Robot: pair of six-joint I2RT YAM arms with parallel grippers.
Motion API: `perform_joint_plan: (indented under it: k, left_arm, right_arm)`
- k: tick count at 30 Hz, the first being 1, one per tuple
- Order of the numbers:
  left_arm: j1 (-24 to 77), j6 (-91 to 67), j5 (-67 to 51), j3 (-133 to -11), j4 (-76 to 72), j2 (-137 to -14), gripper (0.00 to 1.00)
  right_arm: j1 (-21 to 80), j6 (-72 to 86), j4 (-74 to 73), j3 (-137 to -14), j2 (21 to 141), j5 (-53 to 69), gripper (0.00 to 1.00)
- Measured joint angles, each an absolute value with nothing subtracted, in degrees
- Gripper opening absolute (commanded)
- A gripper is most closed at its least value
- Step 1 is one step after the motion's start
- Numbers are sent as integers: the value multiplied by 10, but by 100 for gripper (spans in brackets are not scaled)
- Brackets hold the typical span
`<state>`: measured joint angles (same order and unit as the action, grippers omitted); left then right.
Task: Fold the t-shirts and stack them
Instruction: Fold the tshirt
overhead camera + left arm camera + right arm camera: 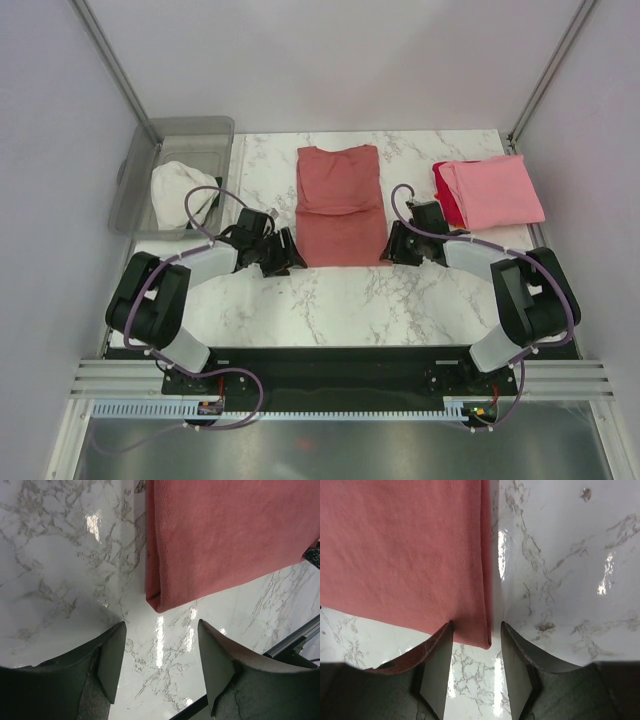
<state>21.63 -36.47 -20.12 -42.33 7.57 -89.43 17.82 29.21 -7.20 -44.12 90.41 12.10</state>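
Note:
A dusty salmon-red t-shirt (340, 205) lies folded into a long strip in the middle of the marble table. At the right, a folded light pink t-shirt (497, 190) rests on a bright red one (446, 197). My left gripper (287, 255) is low beside the strip's near left corner. In the left wrist view it (161, 625) stands open over bare marble, with the salmon shirt (225, 535) just ahead. My right gripper (392, 246) is at the near right corner. In the right wrist view it (476, 624) is open, its jaws on either side of the salmon shirt's (405, 555) corner.
A clear plastic bin (143, 170) at the back left holds a white cloth (180, 190). White walls with metal posts enclose the table on three sides. The arm bases (340, 375) sit along the near edge.

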Motion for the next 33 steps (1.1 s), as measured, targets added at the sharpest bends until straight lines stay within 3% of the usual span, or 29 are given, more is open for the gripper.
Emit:
perform_joint_plan:
  k: [11, 19, 22, 24, 28, 33]
  left_arm:
    - [219, -366, -208, -436, 66, -919, 55]
    - [220, -373, -209, -461, 65, -948, 46]
    - [220, -378, -204, -470, 61, -960, 36]
    - [220, -380, -197, -472, 57, -966, 35]
    - [220, -385, -193, -475, 47, -978, 2]
    - [220, -385, -197, -476, 40, -981, 2]
  right_arm:
    - [178, 300, -41, -427, 912, 132, 29]
    - [178, 300, -33, -421, 912, 134, 24]
    - [178, 300, -33, -421, 912, 135, 24]
    - [178, 300, -32, -420, 912, 135, 24]
    - [178, 298, -30, -419, 912, 135, 17]
    - [180, 297, -30, -417, 912, 135, 4]
